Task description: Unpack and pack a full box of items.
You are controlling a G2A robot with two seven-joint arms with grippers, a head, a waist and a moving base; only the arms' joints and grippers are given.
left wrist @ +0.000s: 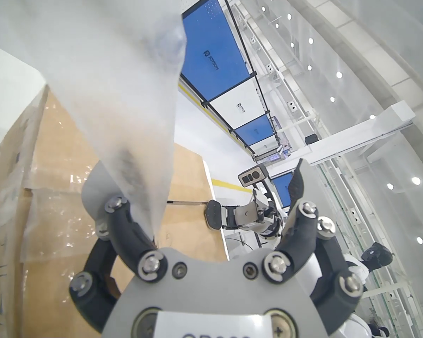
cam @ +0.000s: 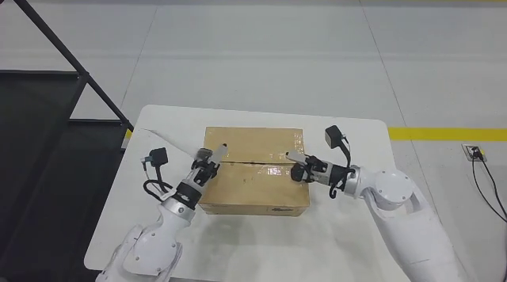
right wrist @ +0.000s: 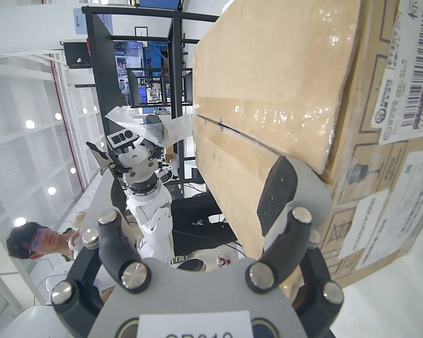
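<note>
At the left, a strip of clear tape [cam: 166, 141] hangs in the air over the table [cam: 341, 226], running from above the far-left corner to my left gripper [cam: 212, 155]. That gripper sits at the left edge of the cardboard box [cam: 253, 183], right where the centre seam [cam: 253, 162] ends. In my left wrist view the tape [left wrist: 109, 72] drapes down over one finger [left wrist: 102, 184] and clings to it, while the other finger [left wrist: 299, 184] stands well apart from it, so the left gripper [left wrist: 201, 174] is spread wide and pinches nothing.

The box stands about midway across the table, its top flaps closed and meeting along the seam, with glossy tape over the top.

At the right edge of the box, my right gripper [cam: 295, 165] is level with the same seam. My right wrist view shows the gripper [right wrist: 188, 160] spread too: one ribbed pad [right wrist: 278, 191] lies against the top edge of the box [right wrist: 268, 54], beside a lifted, ragged end of tape, and the other finger is off to the side, clear of the cardboard. Printed labels [right wrist: 405, 107] cover the side of the box next to that pad.
</note>
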